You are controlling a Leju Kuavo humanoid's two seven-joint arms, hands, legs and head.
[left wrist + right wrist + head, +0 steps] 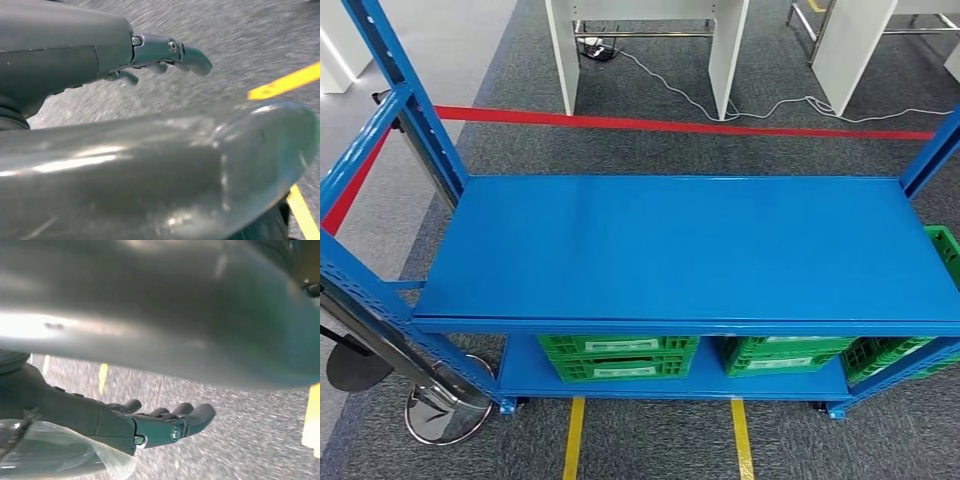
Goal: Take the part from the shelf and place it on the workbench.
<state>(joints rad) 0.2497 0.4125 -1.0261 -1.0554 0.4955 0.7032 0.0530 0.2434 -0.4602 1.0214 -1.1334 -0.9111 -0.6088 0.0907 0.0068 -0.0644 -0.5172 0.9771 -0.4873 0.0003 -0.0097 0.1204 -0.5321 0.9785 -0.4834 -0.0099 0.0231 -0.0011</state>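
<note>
Currently: task at its start, by my reading. Shelf (pixel 682 250), blue, top deck bare; green crates (pixel 618 358) on the lower deck, contents not discernible, so the part cannot be located. Left hand (pixel 166 57) and right hand (pixel 166 425) hang over grey carpet, fingers loosely extended, holding nothing. Remaining: reach, grasp, carry, place.
</note>
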